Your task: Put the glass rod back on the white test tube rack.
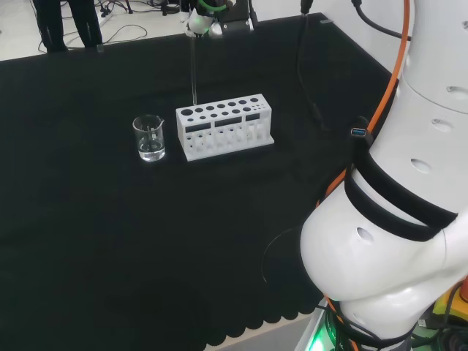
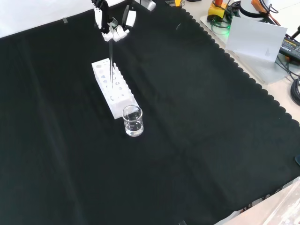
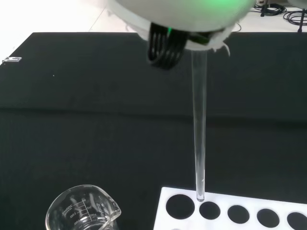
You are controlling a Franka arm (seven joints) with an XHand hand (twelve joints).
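The white test tube rack [image 1: 224, 126] [image 2: 114, 87] [image 3: 240, 211] stands on the black cloth, its top pierced by two rows of round holes. Above it the hand [image 1: 202, 22] [image 2: 112, 22] [image 3: 182, 19] is shut on the top of a clear glass rod [image 1: 194, 69] [image 2: 111, 58] [image 3: 198, 129], which hangs upright. In the wrist view the rod's lower tip sits at the rack's top, between two holes near the end next to the beaker; whether it touches the rack I cannot tell.
A small clear glass beaker [image 1: 149, 137] [image 2: 132, 120] [image 3: 82, 211] holding a little clear liquid stands just beyond the rack's end. The arm's white links [image 1: 395, 197] fill the head view's right. Cables and boxes [image 2: 262, 33] lie off the cloth's scalloped edge.
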